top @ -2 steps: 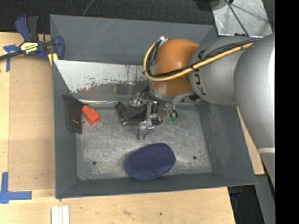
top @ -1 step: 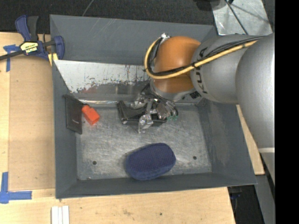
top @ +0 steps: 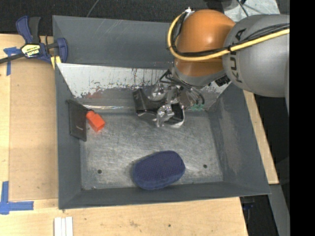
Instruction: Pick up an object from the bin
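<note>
Whether the gripper is open or closed cannot be told: its metal tip is a tangle of bright parts under the wrist, and nothing can be seen held in it. It hangs low over the back of the bin, close to the scratched rear wall and a little right of the middle of the floor.

Touching it or just beside it, on its left in the view, sits a small black piece, boxy and matt. It is not clear whether this is a loose thing or part of the tool.

Further left, well apart from the gripper, lies a small orange block, hard-looking and square-edged, tilted slightly. Just beyond it a flat black bar rests by the left wall, its long axis running front to back.

Toward the front edge, below the gripper in the view and slightly left, lies a dark blue cushion, oval, soft and knitted in texture, its long axis running left to right.

Judging from this layout, the black piece is the nearest candidate if it is loose; otherwise the cushion calls for a move straight toward the front.

Above the gripper, a glossy orange cover caps the wrist of the grey arm.
</note>
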Controlling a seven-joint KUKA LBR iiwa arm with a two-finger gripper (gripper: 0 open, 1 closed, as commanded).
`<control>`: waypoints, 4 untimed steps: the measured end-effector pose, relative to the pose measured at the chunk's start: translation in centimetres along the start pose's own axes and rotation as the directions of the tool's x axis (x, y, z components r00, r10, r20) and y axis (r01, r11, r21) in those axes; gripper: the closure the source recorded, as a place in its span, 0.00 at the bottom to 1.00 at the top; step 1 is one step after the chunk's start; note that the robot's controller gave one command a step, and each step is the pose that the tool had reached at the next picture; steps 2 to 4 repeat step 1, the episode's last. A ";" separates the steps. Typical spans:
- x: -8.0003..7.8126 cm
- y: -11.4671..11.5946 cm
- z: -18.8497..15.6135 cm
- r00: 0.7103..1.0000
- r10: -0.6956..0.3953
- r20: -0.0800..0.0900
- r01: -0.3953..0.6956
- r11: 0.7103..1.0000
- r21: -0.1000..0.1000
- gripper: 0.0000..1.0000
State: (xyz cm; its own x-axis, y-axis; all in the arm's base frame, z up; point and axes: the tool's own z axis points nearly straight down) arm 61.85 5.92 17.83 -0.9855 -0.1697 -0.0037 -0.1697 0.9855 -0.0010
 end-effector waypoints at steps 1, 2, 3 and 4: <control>-0.4 -0.9 -6.7 1.000 0.006 0.000 -0.006 1.000 0.000 1.00; -0.4 -0.9 -6.7 1.000 0.006 0.000 -0.006 1.000 0.000 1.00; -0.4 -0.9 -6.7 1.000 0.006 0.000 -0.006 1.000 0.000 1.00; -0.4 -0.9 -6.7 1.000 0.006 0.000 -0.006 1.000 0.000 1.00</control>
